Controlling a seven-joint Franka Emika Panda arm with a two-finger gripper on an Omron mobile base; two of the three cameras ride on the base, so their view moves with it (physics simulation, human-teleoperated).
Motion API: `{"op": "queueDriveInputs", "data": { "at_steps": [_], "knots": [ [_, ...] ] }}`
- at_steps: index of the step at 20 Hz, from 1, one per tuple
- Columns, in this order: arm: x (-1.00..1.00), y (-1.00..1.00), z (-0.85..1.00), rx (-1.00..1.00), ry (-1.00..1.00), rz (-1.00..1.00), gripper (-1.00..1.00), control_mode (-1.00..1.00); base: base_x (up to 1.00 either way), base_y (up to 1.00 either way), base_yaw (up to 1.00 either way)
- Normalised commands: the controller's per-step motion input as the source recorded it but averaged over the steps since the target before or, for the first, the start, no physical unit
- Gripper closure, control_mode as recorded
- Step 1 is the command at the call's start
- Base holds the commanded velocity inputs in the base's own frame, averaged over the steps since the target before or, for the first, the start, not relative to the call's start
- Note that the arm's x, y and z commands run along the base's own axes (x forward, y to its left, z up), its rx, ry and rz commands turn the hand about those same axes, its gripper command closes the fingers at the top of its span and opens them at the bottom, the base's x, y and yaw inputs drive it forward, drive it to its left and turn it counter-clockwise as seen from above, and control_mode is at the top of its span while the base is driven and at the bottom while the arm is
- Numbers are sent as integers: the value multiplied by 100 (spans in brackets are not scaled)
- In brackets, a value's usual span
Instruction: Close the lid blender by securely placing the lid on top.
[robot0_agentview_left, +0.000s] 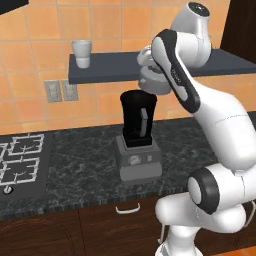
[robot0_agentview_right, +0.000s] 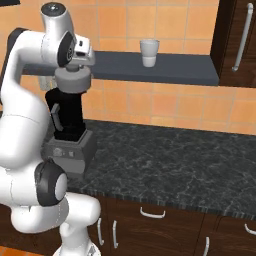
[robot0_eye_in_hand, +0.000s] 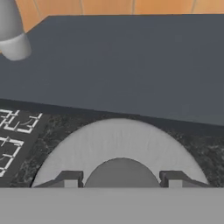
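Observation:
The blender (robot0_agentview_left: 137, 120) (robot0_agentview_right: 67, 120), a black jar with a grey handle strip, stands on its boxy grey base (robot0_agentview_left: 140, 162) on the dark counter. The round light-grey lid (robot0_agentview_left: 152, 80) (robot0_agentview_right: 72, 79) (robot0_eye_in_hand: 118, 142) hangs level just over the jar's mouth; I cannot tell whether it touches the rim. My gripper (robot0_eye_in_hand: 121, 181) (robot0_agentview_right: 74, 70) points down from above. Its fingertips (robot0_eye_in_hand: 70, 179) sit on either side of the lid's raised knob (robot0_eye_in_hand: 121, 170), shut on it. The lid hides the jar in the hand view.
A dark wall shelf (robot0_agentview_left: 110, 67) (robot0_agentview_right: 175, 70) runs just behind the blender at lid height, with a pale cup (robot0_agentview_left: 81, 52) (robot0_agentview_right: 149, 52) (robot0_eye_in_hand: 13, 37) on it. A stove (robot0_agentview_left: 20, 160) lies to the left. A dark tall cabinet (robot0_agentview_right: 235, 40) stands at the right.

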Motion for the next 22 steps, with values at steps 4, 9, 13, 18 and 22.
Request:
{"op": "queueDriveInputs", "data": {
  "at_steps": [4, 9, 13, 18, 22],
  "knots": [
    [48, 63, -1, 0, -6, 2, 100, -100, 0, 0, 0],
    [47, 31, -1, 0, -2, 0, 100, -100, 0, 0, 0],
    [33, 23, -1, -1, -2, 0, 100, -100, 0, 0, 0],
    [26, 5, 0, 0, -2, 0, 100, -100, 0, 0, 0],
    [2, 0, -14, -1, -8, 0, 100, -100, 0, 0, 0]
  ]
}}
